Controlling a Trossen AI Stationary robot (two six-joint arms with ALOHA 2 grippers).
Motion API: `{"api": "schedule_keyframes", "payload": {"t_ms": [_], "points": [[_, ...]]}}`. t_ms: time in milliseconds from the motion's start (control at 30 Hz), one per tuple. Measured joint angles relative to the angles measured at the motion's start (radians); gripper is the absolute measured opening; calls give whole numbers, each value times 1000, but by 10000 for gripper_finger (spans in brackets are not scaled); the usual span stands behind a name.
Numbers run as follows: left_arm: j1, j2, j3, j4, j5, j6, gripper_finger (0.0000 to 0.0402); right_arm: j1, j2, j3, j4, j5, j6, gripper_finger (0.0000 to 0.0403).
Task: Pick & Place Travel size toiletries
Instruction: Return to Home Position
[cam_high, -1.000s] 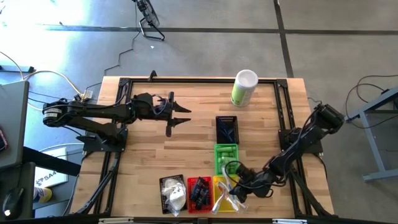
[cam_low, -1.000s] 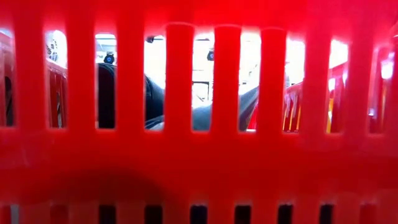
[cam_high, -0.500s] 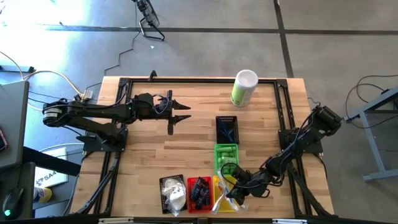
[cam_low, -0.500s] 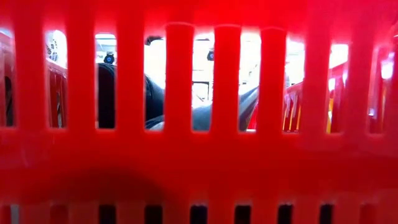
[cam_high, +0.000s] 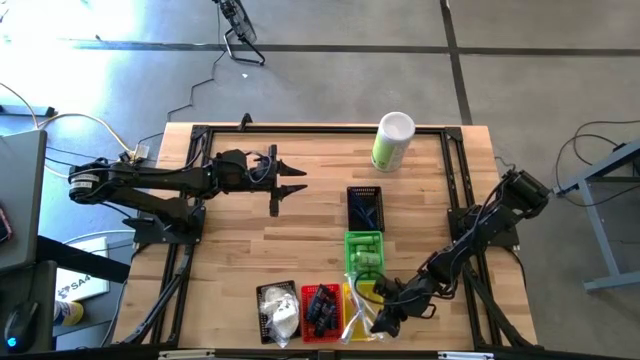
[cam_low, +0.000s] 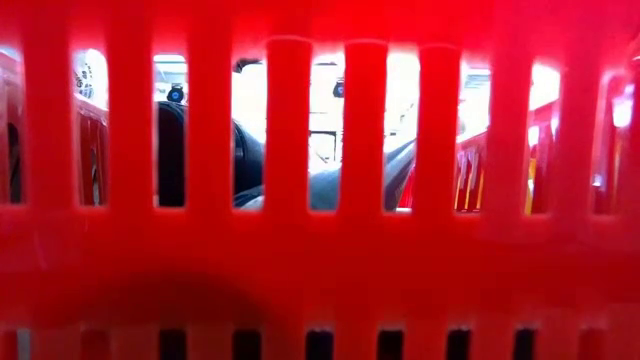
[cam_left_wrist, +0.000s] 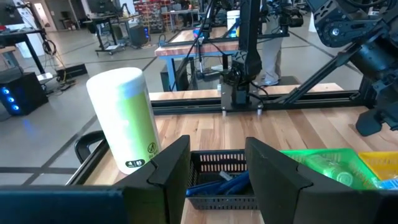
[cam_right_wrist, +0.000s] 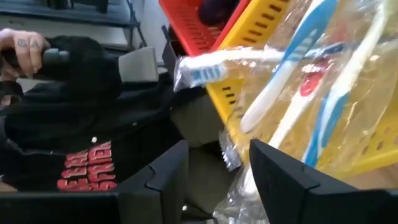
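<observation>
Clear-wrapped sticks (cam_right_wrist: 298, 81), toothbrushes in crinkly film, lie heaped in the yellow basket (cam_high: 356, 298) by the table's near edge, and their ends jut past its rim. My right gripper (cam_high: 378, 318) hangs open at that basket's near end. The film's loose end (cam_right_wrist: 239, 186) reaches between its fingers (cam_right_wrist: 283, 180), and I cannot tell whether it touches them. The red basket (cam_high: 321, 310) holds dark tubes. White pouches (cam_high: 278, 315) fill the basket to its left. My left gripper (cam_high: 285, 190) waits open over the table's left middle, holding nothing.
A green basket (cam_high: 364, 252) and a black basket (cam_high: 364, 208) stand in a row toward the far side. A tall green-and-white canister (cam_high: 392, 141) is at the far edge. The red basket's wall (cam_low: 320, 260) fills the low view. A person's hand (cam_right_wrist: 22, 50) shows beyond the near edge.
My right gripper has moved toward the table's near edge, along the yellow basket to its near end.
</observation>
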Motion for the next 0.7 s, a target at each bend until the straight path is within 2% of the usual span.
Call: {"api": "schedule_keyframes", "payload": {"t_ms": [200,433,700], "points": [[0,0,0,0,0,0,152,0,-5,0,4,-11,-17,146],[0,0,0,0,1,-11,152,-15,-10,0,0,-11,-92,95],[0,0,0,-1,3,-11,152,-103,-103,0,-79,-10,-383,14]]}}
